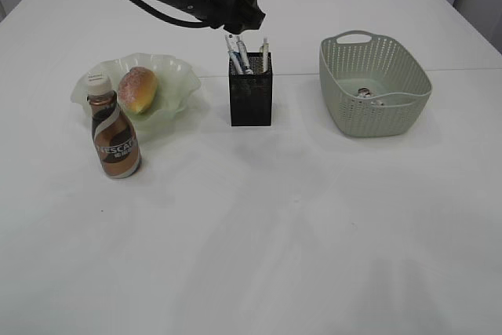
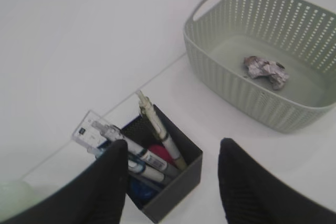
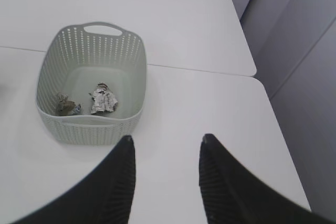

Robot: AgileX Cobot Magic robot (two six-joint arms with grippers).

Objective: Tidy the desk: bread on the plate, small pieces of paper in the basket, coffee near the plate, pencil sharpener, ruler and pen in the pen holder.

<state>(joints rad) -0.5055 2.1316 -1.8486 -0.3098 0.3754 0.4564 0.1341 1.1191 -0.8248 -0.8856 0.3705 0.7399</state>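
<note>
A round, shiny bread roll [image 1: 138, 89] sits on a pale green plate [image 1: 169, 76] with a wavy, ruffled edge. Just beside the plate, at its front left edge, stands a brown coffee bottle [image 1: 114, 136] with a white cap.

In the middle of the white table [image 1: 259, 233] is a square black pen holder [image 1: 251, 100] made of fine mesh. Pens [image 2: 157, 127] poke up out of it, and a clear flat ruler [image 2: 89, 134] leans out of one corner. Something round and pink lies deep inside, but I cannot tell what it is.

To the right is a grey-green plastic basket [image 1: 408, 107] with rows of little holes and rounded corners. Crumpled bits of paper [image 3: 103, 98] lie on its smooth floor.

The left gripper [image 2: 173, 179] hangs just above the pen holder. Its two dark, bumpy fingers [image 2: 247, 187] are spread apart with nothing between them. The right gripper [image 3: 165, 174] is off past the basket, over bare table, its fingers also apart and holding nothing.
</note>
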